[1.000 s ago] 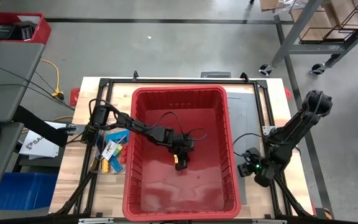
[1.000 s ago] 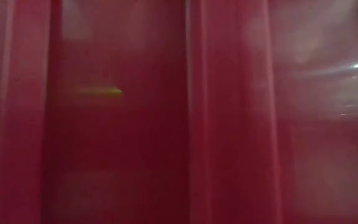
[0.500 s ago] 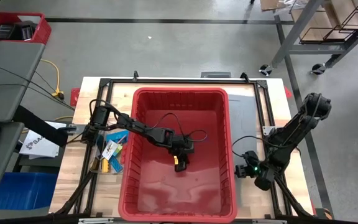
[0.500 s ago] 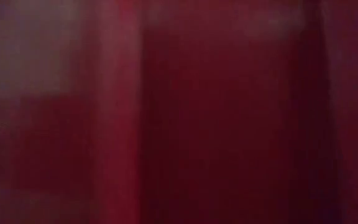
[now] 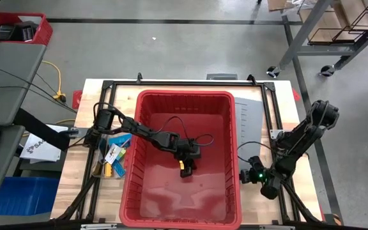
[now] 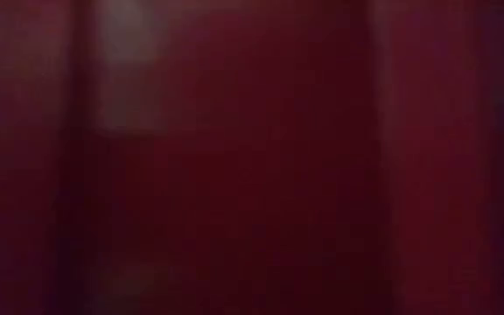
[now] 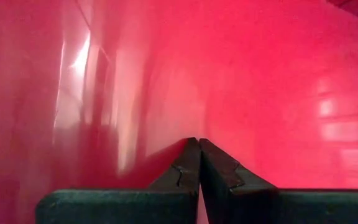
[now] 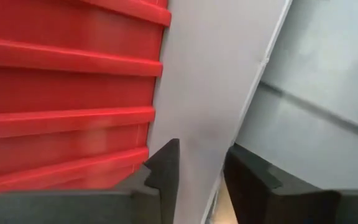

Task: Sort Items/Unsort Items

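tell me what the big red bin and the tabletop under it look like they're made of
The red bin looks like moulded plastic with a fairly glossy finish: horizontal ribs run along its outer wall in the right wrist view, and its floor shows soft sheen. The tabletop looks like pale wood, matte, with plank lines visible, though a wood-look laminate can't be ruled out.

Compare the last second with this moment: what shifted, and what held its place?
The red bin slid toward the table's left side and a bit toward the near edge, uncovering more of the grey mat. The right gripper, jaws apart, followed at the bin's right wall. The left gripper stayed shut inside the bin; the items left of the bin did not move.
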Robot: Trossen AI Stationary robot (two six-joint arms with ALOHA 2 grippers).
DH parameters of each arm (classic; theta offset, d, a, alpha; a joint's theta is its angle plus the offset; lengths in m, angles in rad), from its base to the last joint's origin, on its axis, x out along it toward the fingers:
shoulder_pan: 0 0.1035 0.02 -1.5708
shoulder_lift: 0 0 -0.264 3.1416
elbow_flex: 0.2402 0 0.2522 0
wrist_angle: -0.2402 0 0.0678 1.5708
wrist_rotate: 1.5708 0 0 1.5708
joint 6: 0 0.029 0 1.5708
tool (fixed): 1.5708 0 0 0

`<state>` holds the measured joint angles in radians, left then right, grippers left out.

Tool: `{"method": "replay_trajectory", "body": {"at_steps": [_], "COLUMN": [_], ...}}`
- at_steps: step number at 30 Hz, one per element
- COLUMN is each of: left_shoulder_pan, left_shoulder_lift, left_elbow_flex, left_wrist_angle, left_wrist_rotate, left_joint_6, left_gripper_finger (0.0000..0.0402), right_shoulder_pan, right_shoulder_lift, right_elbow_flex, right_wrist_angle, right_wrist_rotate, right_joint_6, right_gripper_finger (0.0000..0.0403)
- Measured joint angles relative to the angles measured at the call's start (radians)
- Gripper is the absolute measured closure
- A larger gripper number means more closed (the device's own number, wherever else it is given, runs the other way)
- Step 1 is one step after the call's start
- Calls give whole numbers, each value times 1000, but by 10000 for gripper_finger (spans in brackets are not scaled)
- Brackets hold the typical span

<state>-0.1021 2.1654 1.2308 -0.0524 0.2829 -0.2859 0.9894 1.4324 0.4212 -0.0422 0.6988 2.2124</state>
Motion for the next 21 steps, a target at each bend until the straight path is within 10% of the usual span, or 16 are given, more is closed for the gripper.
{"method": "replay_trajectory", "body": {"at_steps": [6,21], "left_shoulder_pan": [1,62], "left_shoulder_lift": [0,-179], "left_elbow_flex": [2,-10], "left_wrist_angle": [-4,-127], "left_wrist_rotate": [18,34], "left_joint_6": [-1,16], "left_gripper_finger": [402,383], "right_shoulder_pan": [-39,-49], "right_shoulder_lift": [91,-56], "right_elbow_flex": [8,9], "right_wrist_angle": [178,113], "right_wrist_rotate": [6,-32], "right_joint_6": [-33,-118], "right_gripper_finger": [390,402]}}
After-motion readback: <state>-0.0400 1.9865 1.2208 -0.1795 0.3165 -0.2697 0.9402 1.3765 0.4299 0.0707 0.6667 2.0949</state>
